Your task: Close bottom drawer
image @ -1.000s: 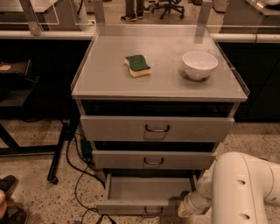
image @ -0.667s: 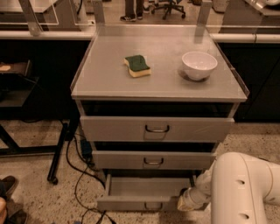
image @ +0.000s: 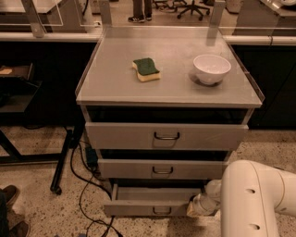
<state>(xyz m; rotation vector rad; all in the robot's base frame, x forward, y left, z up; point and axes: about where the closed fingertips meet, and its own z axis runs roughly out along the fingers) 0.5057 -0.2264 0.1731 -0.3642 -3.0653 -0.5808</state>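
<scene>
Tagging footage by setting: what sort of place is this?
Likely office or lab workspace: swivel chair behind, floor cables, metal drawer cabinet. The gripper is at the right corner of the open bottom drawer.

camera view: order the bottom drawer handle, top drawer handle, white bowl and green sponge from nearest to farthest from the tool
The tool is low at the right front corner of the bottom drawer.
1. bottom drawer handle, just left of it
2. top drawer handle, higher up
3. white bowl, cabinet top, right side
4. green sponge, cabinet top, left of the bowl
</scene>
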